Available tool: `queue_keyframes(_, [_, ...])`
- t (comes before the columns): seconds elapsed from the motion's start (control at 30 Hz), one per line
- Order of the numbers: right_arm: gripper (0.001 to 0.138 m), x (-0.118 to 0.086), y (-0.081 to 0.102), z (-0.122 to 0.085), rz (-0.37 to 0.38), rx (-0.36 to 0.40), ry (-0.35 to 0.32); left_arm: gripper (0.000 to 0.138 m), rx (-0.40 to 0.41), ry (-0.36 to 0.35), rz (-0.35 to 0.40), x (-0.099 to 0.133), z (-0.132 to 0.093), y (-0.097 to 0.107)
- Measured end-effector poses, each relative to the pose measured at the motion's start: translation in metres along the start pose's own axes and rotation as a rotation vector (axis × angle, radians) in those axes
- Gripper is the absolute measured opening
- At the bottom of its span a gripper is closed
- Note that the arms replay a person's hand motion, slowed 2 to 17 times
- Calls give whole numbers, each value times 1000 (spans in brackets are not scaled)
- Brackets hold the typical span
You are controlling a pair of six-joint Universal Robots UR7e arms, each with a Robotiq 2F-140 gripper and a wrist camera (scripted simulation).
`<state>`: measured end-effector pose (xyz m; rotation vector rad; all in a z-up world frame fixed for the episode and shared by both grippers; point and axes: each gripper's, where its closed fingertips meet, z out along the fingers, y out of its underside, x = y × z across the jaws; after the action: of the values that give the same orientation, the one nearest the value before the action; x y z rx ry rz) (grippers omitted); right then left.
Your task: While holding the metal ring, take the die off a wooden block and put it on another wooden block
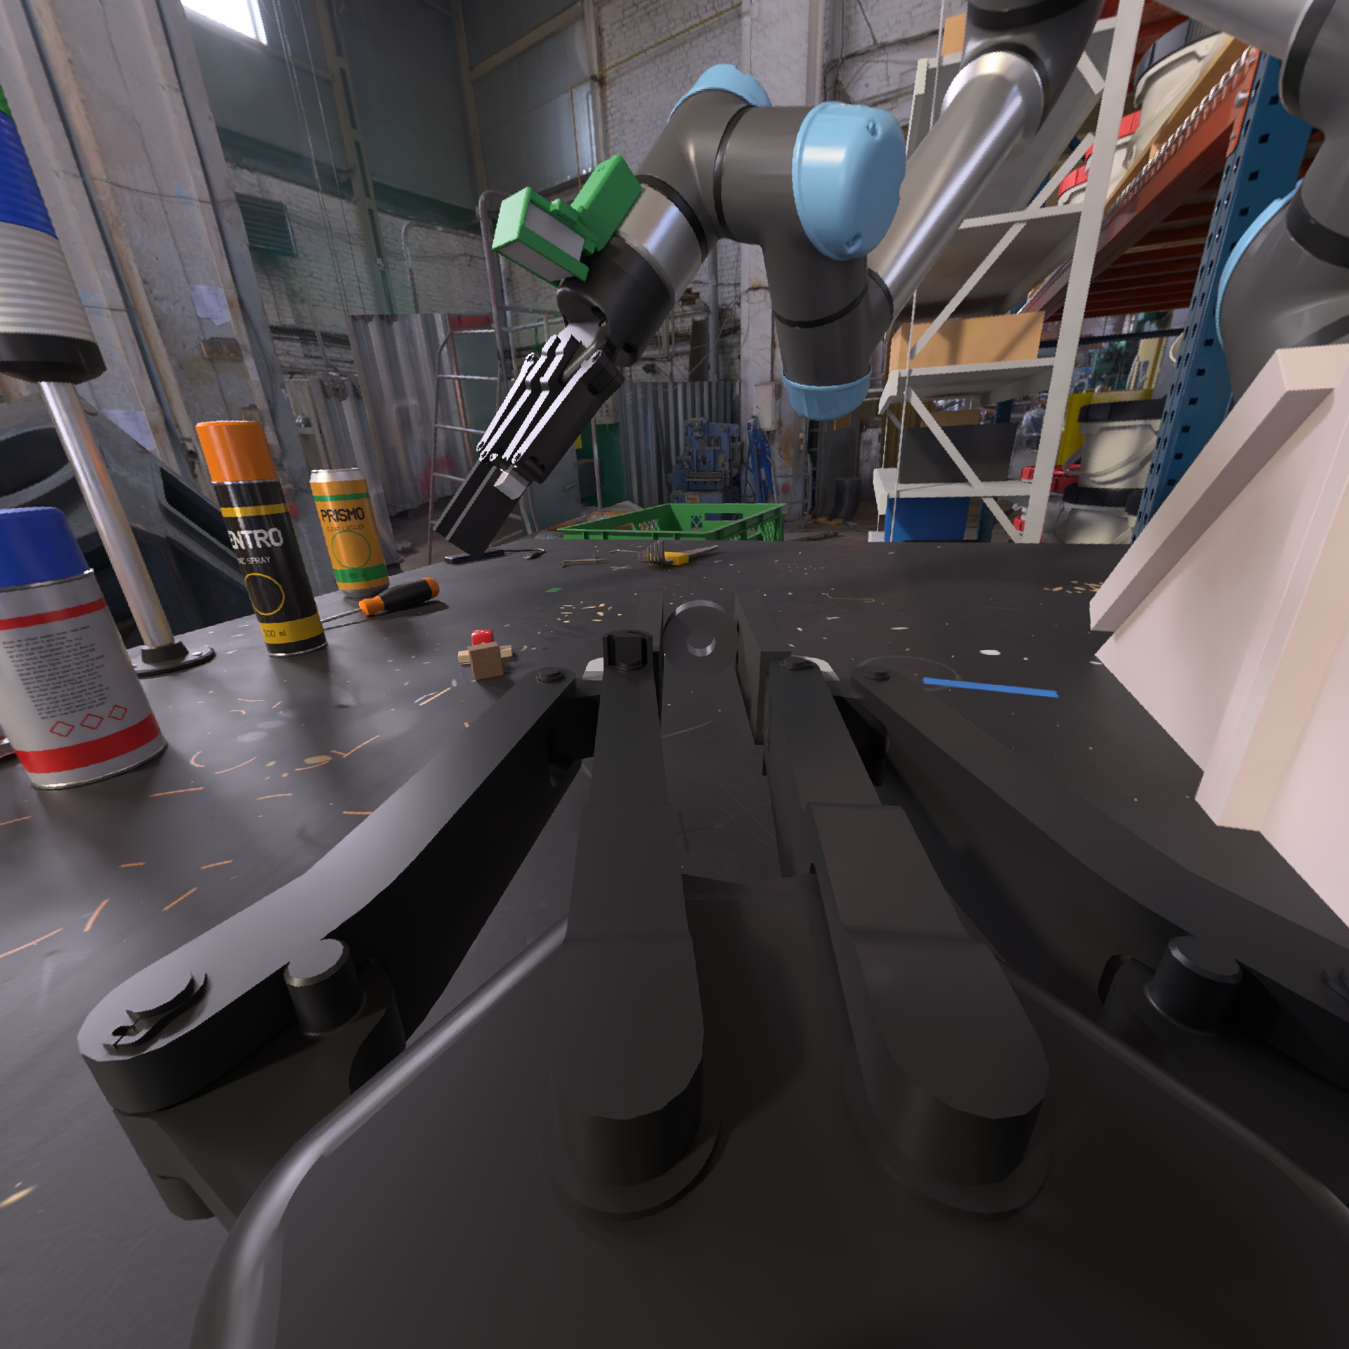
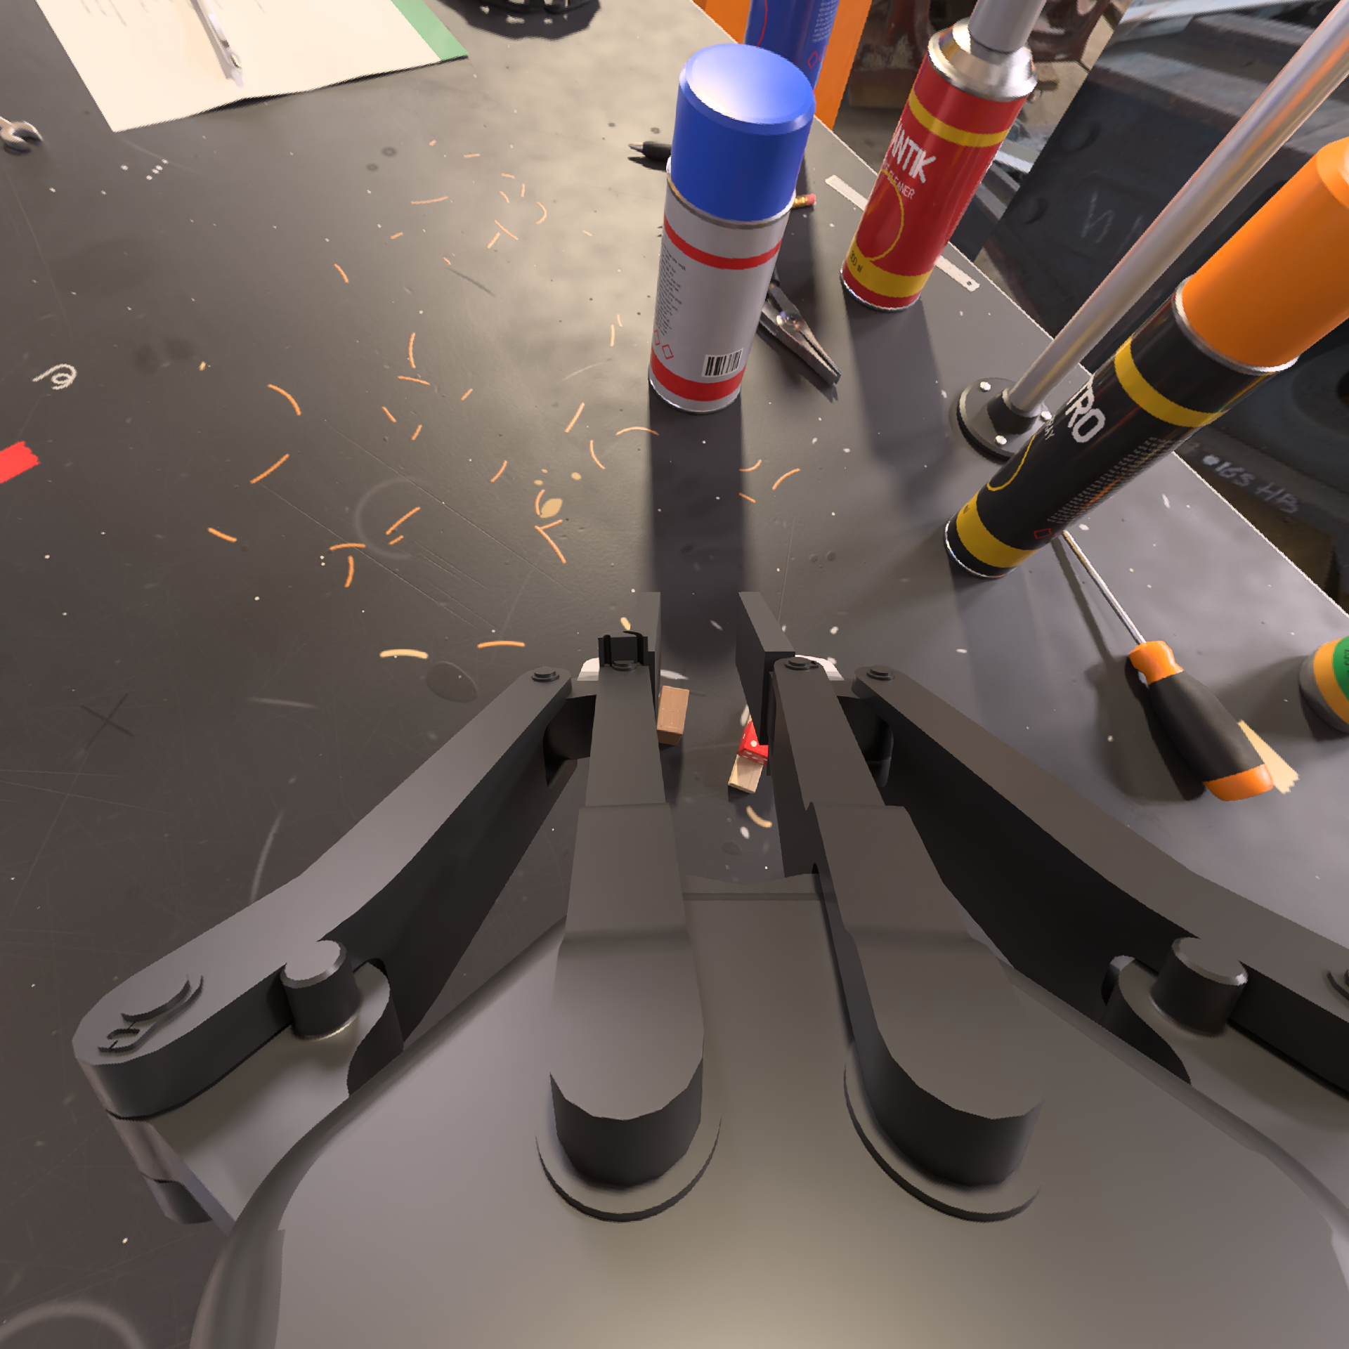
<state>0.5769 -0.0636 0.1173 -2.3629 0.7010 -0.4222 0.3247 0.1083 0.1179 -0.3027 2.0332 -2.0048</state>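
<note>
In the left wrist view my left gripper [image 1: 699,642] is shut on the grey metal ring [image 1: 699,644], held upright between the fingertips above the dark table [image 1: 912,730]. A small red die [image 1: 482,636] sits on a wooden block [image 1: 487,663] to the left ahead. My right gripper [image 1: 471,536] hangs over the table behind it. In the right wrist view the right gripper [image 2: 701,628] has a narrow empty gap between its fingers. Below it, the die [image 2: 753,744] rests on a flat wooden block [image 2: 744,775], next to a second wooden block [image 2: 671,715].
Spray cans stand nearby: blue-capped [image 2: 723,233], red [image 2: 927,168], black with orange cap [image 2: 1139,409], and a yellow can [image 1: 349,529]. There is also a metal pole [image 1: 109,525], an orange-black screwdriver [image 2: 1197,723], pliers [image 2: 799,339], a white box [image 1: 1241,620], a green crate [image 1: 679,522] and a paper sheet [image 2: 241,51].
</note>
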Motion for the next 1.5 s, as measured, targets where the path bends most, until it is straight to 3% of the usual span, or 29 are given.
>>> queue_keyframes(0.33, [29, 8, 7, -1, 2, 5, -9, 26, 13, -5, -14, 4, 21, -7])
queue_keyframes(0.77, [28, 18, 5, -33, 36, 118, -2, 26, 17, -27, 25, -1, 48, -21])
queue_keyframes(1.23, [28, 32, 16, -48, 71, 110, 53, 26, 59, -31, 52, -9, 72, -32])
queue_keyframes(1.5, [27, 38, 17, -55, 85, 120, 76, 26, 78, -50, 76, -4, 69, -24])
